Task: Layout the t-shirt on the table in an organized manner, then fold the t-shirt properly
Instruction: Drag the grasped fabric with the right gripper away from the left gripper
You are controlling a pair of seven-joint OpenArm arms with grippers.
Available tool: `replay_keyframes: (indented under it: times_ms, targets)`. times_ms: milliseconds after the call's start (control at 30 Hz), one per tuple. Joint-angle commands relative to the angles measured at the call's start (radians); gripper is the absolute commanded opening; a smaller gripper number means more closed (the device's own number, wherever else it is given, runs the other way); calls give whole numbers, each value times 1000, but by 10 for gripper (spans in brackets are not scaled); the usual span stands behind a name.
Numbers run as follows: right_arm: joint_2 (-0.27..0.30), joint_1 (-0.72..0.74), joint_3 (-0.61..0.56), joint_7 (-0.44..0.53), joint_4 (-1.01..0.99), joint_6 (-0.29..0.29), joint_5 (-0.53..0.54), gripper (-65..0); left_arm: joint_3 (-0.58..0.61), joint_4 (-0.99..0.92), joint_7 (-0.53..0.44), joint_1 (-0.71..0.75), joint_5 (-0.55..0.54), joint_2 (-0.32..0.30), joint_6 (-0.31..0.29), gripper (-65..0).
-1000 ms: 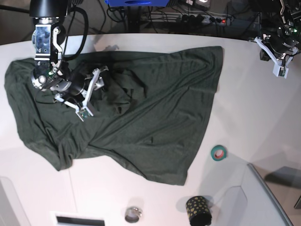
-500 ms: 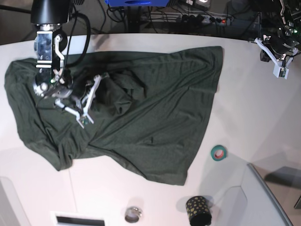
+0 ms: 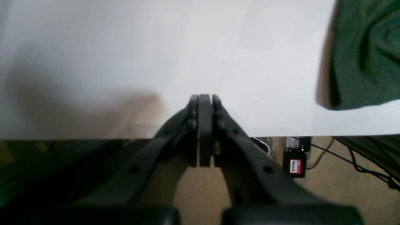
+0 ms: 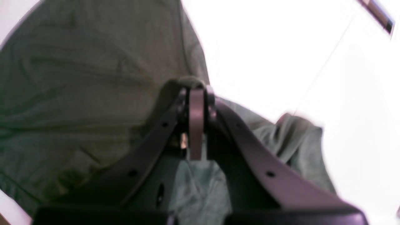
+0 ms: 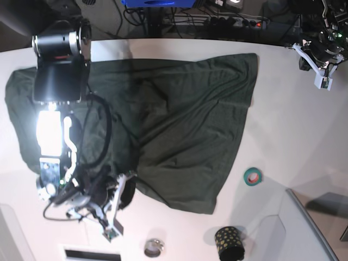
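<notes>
The dark green t-shirt (image 5: 190,125) lies spread and wrinkled over the white table (image 5: 293,130), with one part drawn toward the front edge. My right gripper (image 5: 126,191) is raised at the front left, and in the right wrist view it (image 4: 196,93) is shut on a fold of the t-shirt (image 4: 78,93). My left gripper (image 5: 311,58) hovers at the back right, away from the cloth. In the left wrist view it (image 3: 204,100) is shut on nothing above the bare table (image 3: 125,56), with a corner of the t-shirt (image 3: 362,56) off to the right.
A green tape roll (image 5: 252,176) lies right of the shirt. A black dotted cup (image 5: 229,243) and a small metal ring (image 5: 154,248) sit near the front edge. A grey bin corner (image 5: 310,223) is at front right. Cables and a power strip (image 5: 239,22) run behind the table.
My right gripper shut on the shirt's fabric and swung from the back left up and over to the front edge, dragging cloth with it. The left arm stayed put.
</notes>
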Motion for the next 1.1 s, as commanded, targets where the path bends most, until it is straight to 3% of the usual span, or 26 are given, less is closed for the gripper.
replay_keyframes:
  times_ms: [0, 300, 467, 633, 833, 1067]
  targets:
    - [-8, 51, 3, 25, 17, 1, 15, -642, -8, 16, -13, 3, -4, -14, 0, -650]
    - [14, 196, 3, 25, 46, 1, 15, -642, -8, 16, -13, 6, -4, -14, 0, -650]
    - [17, 198, -3, 13, 187, 1, 15, -642, -8, 16, -13, 3, -4, -14, 0, -650]
    - [1, 104, -4, -73, 259, 4, 18, -642, -8, 15, -13, -3, -4, -14, 0, -650]
    - [-39, -58, -33, 5, 251, 6, 18, -642, 17, 6, -10, -26, -4, -14, 0, -650]
    - [-46, -75, -129, 94, 63, 3, 18, -642, 92, -24, -13, -38, -4, -14, 0, -650]
